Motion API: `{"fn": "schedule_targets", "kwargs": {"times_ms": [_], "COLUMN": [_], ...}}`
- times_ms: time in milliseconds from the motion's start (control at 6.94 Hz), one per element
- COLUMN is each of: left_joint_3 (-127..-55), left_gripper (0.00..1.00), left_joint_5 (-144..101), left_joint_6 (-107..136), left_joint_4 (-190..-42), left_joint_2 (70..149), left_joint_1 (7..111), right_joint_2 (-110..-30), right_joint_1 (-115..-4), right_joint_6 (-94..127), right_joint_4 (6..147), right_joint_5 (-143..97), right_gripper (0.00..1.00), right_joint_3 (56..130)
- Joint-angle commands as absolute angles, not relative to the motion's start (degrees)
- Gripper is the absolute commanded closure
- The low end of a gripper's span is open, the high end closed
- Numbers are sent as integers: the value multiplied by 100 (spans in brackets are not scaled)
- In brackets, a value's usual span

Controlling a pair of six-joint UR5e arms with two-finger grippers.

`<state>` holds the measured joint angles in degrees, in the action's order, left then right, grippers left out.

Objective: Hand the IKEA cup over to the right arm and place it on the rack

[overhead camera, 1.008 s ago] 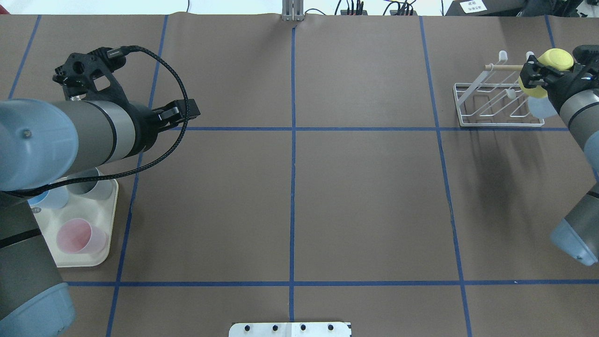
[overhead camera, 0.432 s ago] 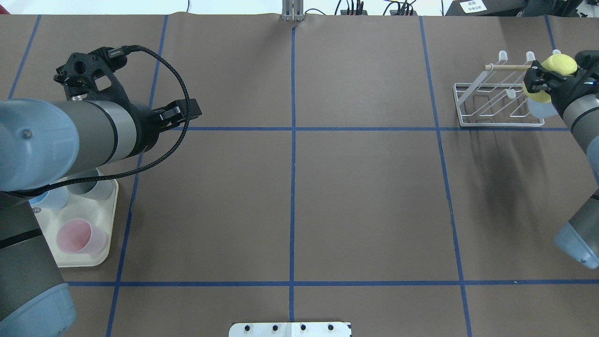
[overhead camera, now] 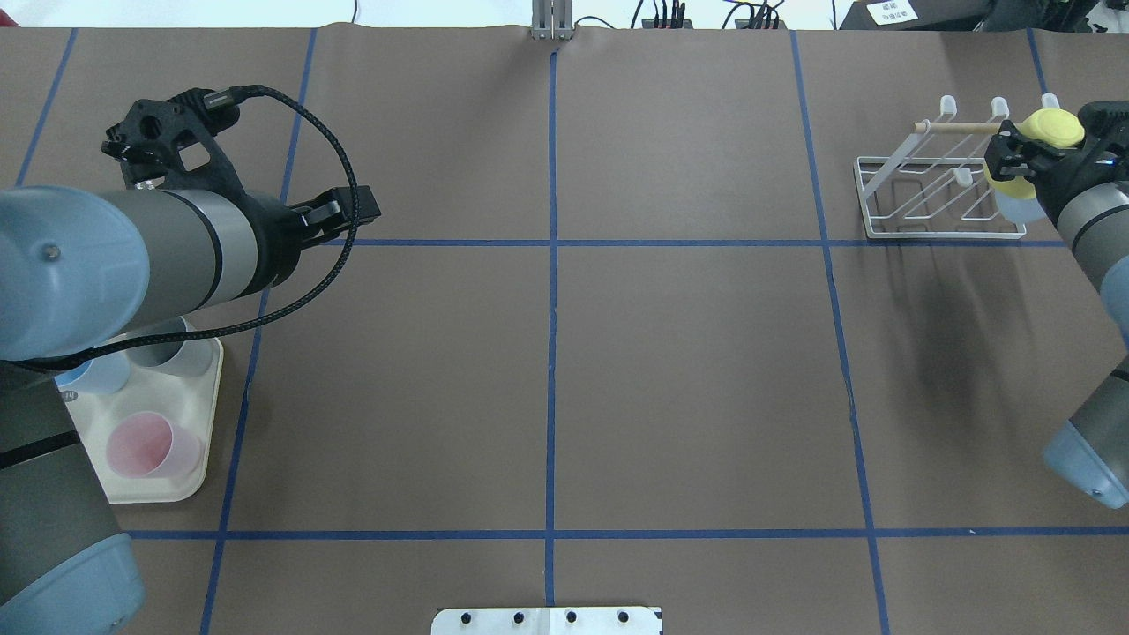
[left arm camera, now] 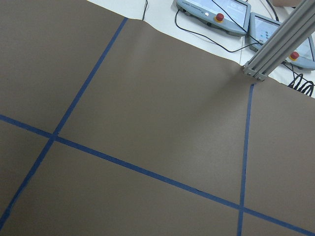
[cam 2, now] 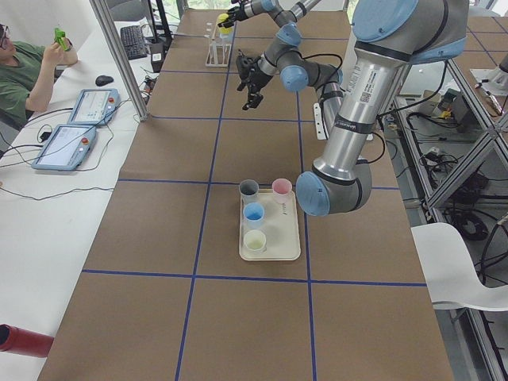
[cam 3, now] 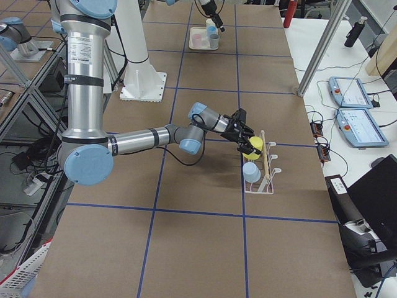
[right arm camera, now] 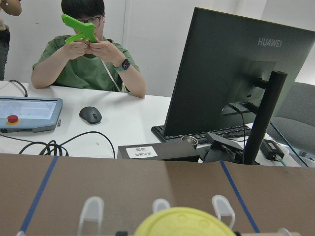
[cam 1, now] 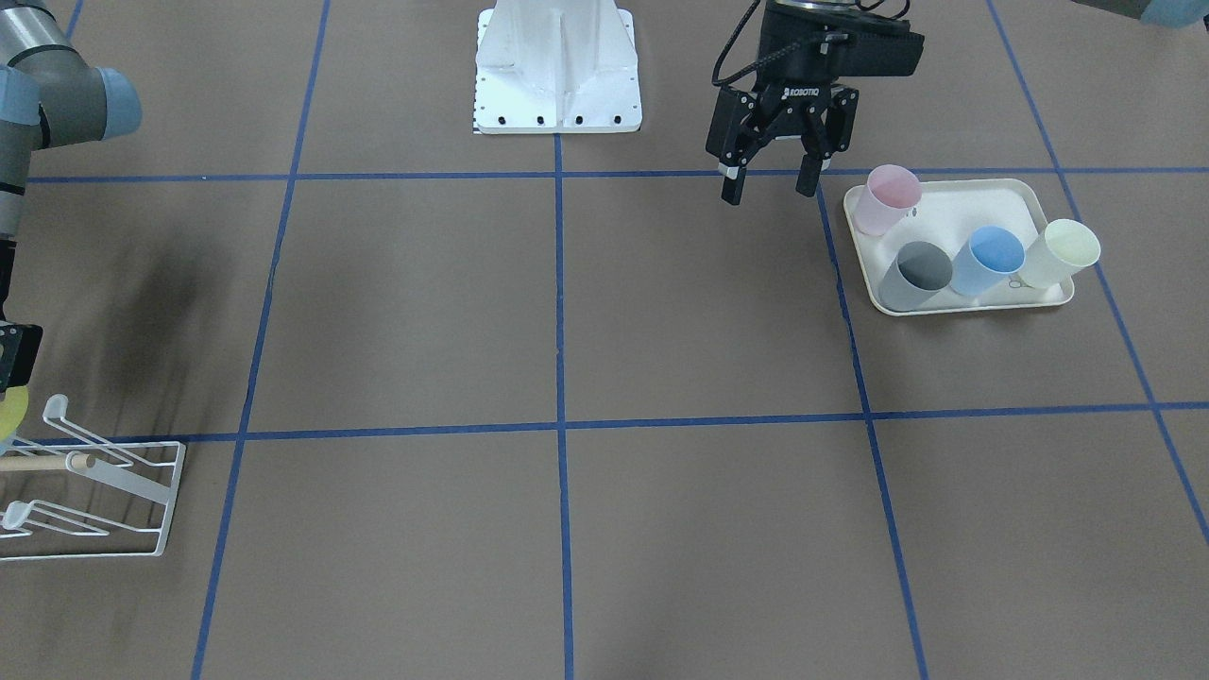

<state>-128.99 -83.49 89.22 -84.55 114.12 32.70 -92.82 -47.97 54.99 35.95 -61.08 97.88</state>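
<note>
The IKEA cup (overhead camera: 1052,129) is yellow and hangs bottom-up over the right end of the white wire rack (overhead camera: 926,187). My right gripper (overhead camera: 1023,159) is shut on it. In the exterior right view the cup (cam 3: 254,145) sits at the rack's wooden rod (cam 3: 267,158), in the gripper (cam 3: 245,138). The right wrist view shows the cup's round base (right arm camera: 183,223) in front of the prong tips (right arm camera: 92,209). My left gripper (cam 1: 770,184) hangs open and holds nothing, just beside the tray (cam 1: 982,201).
A pale blue cup (cam 3: 251,172) hangs on the rack below the yellow one. The cream tray holds a pink cup (cam 1: 888,198), a grey one (cam 1: 916,274), a blue one (cam 1: 987,262) and a pale green one (cam 1: 1063,252). A person (right arm camera: 86,54) sits beyond the table's far edge.
My right gripper has carried the yellow cup down and a little towards the far right end of the rack. The left arm has stayed still.
</note>
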Motion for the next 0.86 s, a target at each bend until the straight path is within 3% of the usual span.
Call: {"fn": "schedule_targets", "kwargs": {"times_ms": [0,288,432,576,720], "left_joint_3": [-12894,-12894,-12894,-12902,-12911], "left_gripper": [0,0,0,0,0], "left_joint_5": [-8350,-8350,-8358,-8350,-8350], "left_joint_6": [8930,8938,8938,8947,8947], "left_joint_4": [-8455,-8455,-8455,-8455,-8455], "left_joint_2": [11417,11408,11417,11417,11408], "left_joint_1": [3270,3270,3270,3270,3270], "right_joint_2": [-9281,-9272,-9264,-9238,-9237], "right_joint_1": [-4746,-4737,-4737,-4737,-4737], "right_joint_6": [5502,5502,5502,5502,5502], "right_joint_4": [3595,3586,3586,3595,3551], "right_joint_5": [-6108,-6108,-6108,-6108,-6100], "right_gripper": [100,100,94,21,0], "right_joint_3": [9704,9650,9650,9642,9607]}}
